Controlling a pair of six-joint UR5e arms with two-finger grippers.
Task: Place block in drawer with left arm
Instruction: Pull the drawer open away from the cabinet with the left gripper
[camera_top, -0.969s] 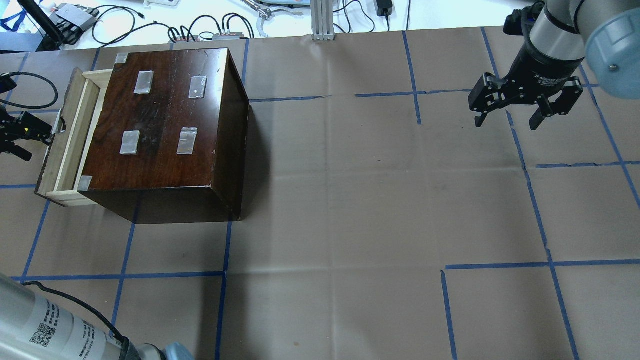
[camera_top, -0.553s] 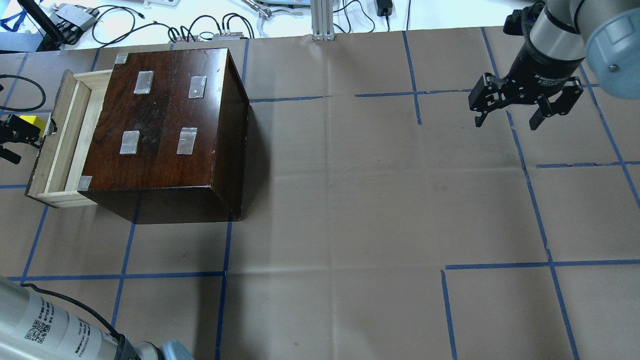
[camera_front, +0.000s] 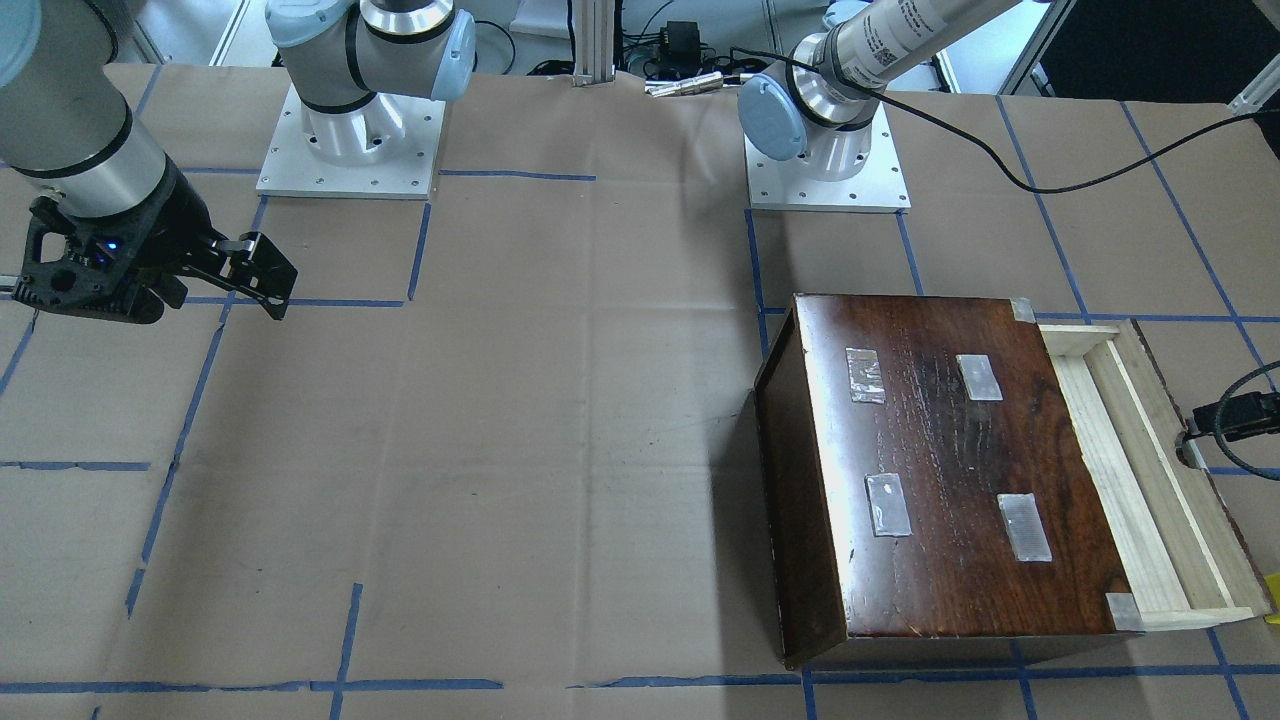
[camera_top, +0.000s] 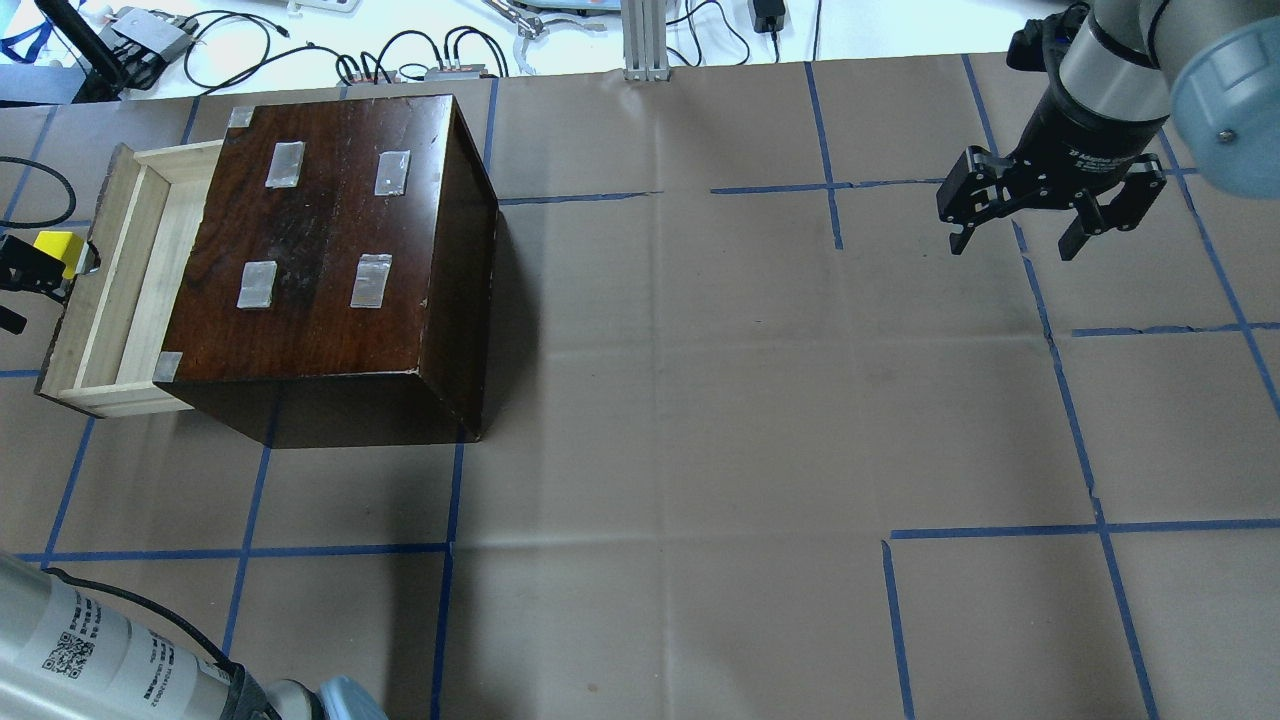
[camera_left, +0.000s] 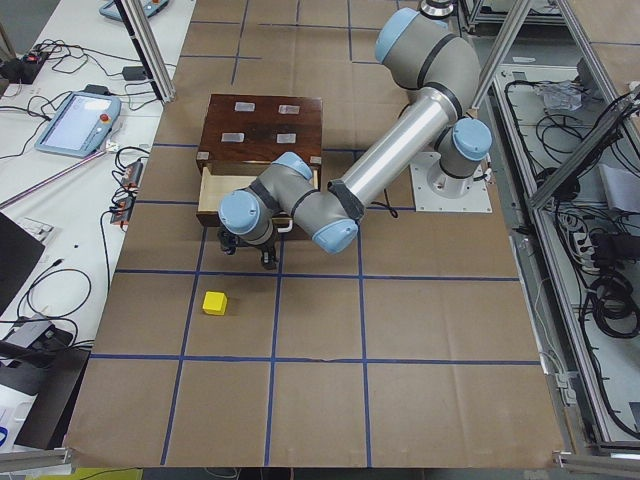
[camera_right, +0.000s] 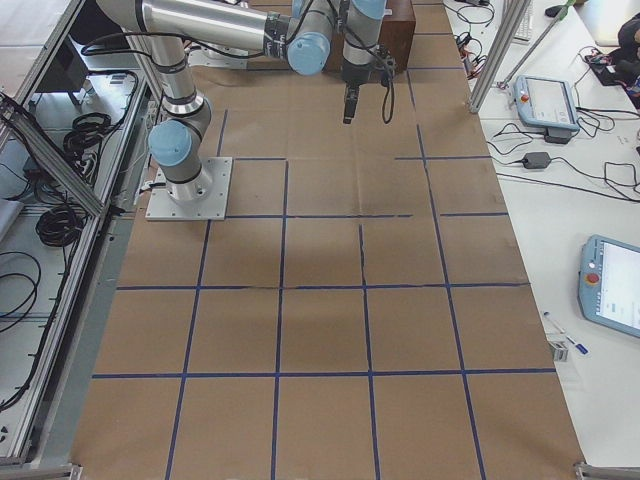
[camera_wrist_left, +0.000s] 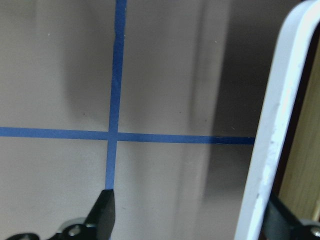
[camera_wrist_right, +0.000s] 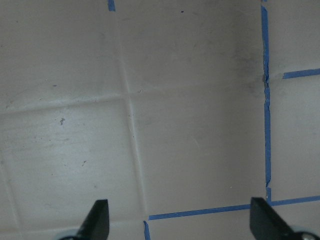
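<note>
The yellow block (camera_top: 55, 246) lies on the table paper beside the drawer's front, and shows in the exterior left view (camera_left: 214, 302) and at the edge of the front-facing view (camera_front: 1272, 586). The pale wood drawer (camera_top: 112, 290) stands pulled out of the dark brown box (camera_top: 320, 240). My left gripper (camera_wrist_left: 190, 220) is open at the drawer's front, one finger (camera_wrist_left: 282, 222) behind the white handle (camera_wrist_left: 272, 130). It holds no block. My right gripper (camera_top: 1013, 248) hangs open and empty over the far right of the table, its fingertips (camera_wrist_right: 97, 215) wide apart.
The box's top carries several tape patches (camera_top: 285, 165). Blue tape lines (camera_top: 1060, 390) grid the brown paper. Cables and electronics (camera_top: 420, 60) lie beyond the table's far edge. The left arm's black cable (camera_front: 1060, 185) loops over the table beside the box.
The drawer has slid further out to the left, with my left gripper moving left at its handle. The yellow block has come into view beside the drawer front. The right arm has not moved.
</note>
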